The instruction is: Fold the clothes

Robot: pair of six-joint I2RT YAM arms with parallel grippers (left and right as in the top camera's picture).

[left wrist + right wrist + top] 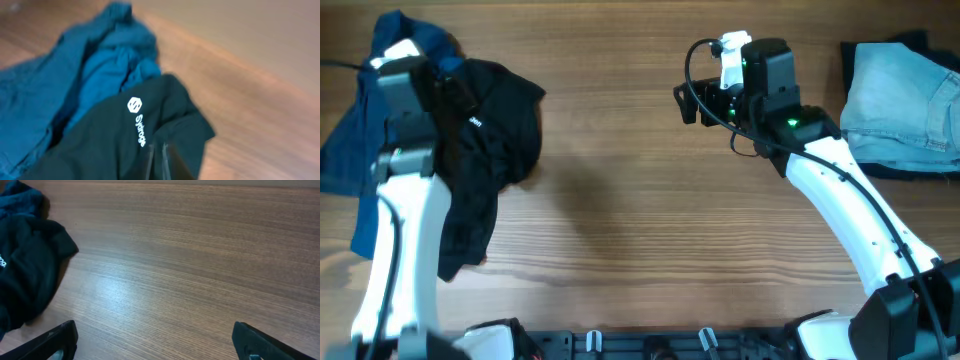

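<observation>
Soft, light, limp black top lies crumpled on the counter, overlapping a blue garment. Left tool is pinched together, empty, above the top. Right tool is spread apart, well away from the top. Likely best held at hem corners.

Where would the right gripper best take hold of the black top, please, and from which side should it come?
On the black top, probably the loose corner jutting rightward onto the bare table: it lies clear of the royal-blue garment and the left gripper, which seems shut on nothing above the fabric. The open right gripper should come in low from the robot's right.
</observation>
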